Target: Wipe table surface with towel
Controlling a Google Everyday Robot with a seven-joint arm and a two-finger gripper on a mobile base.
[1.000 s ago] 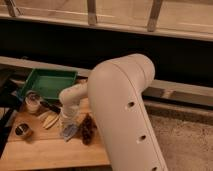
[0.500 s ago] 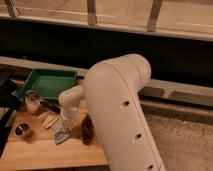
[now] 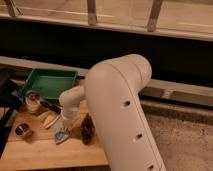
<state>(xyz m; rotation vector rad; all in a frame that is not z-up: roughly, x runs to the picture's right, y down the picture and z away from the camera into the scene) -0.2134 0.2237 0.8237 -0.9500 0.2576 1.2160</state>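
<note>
The table surface [image 3: 45,152] is a light-brown wooden top at the lower left. The towel [image 3: 60,136], a small grey-blue wrinkled cloth, lies on it near the middle. My gripper [image 3: 63,129] points down from the white wrist [image 3: 71,102] onto the top of the towel and is shut on it. The cloth shows just below and to the left of the tip. My large white upper arm [image 3: 122,110] fills the centre and hides the right part of the table.
A green tray [image 3: 47,82] sits at the table's back left. In front of it stand a white cup [image 3: 32,103], yellow pieces [image 3: 49,120] and a small metal bowl [image 3: 22,130]. A brown lumpy object [image 3: 87,130] lies just right of the towel. Floor lies to the right.
The arm has lowered slightly. The gripper came down and closed on the towel, and the towel has slid slightly left.
</note>
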